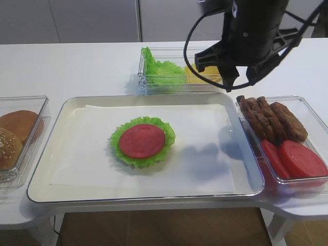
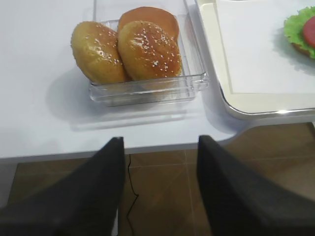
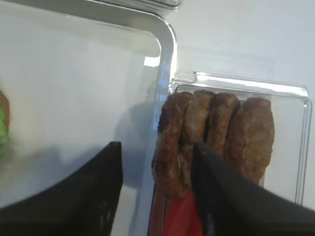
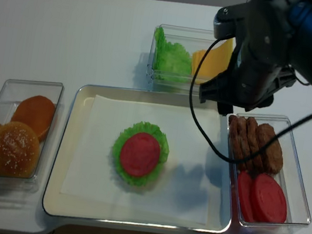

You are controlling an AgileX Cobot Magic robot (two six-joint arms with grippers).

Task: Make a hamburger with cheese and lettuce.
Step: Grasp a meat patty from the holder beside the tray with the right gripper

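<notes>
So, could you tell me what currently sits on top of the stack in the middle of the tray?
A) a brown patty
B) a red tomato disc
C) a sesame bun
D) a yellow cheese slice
B: the hamburger on the tray shows a red tomato disc on top, ringed by frilly green lettuce, while the cheese is in its container at the back.

I've got the hamburger [image 1: 142,141] sitting mid-tray [image 1: 46,189] on the bench [image 1: 77,66]. Behind the tray, one bin holds lettuce [image 1: 161,69] left, cheese [image 1: 202,73] right. Buns [image 1: 13,136] sit in a bin to the left; patties [image 1: 271,119] lie behind tomato slices [image 1: 294,159] in the right bin.
</notes>
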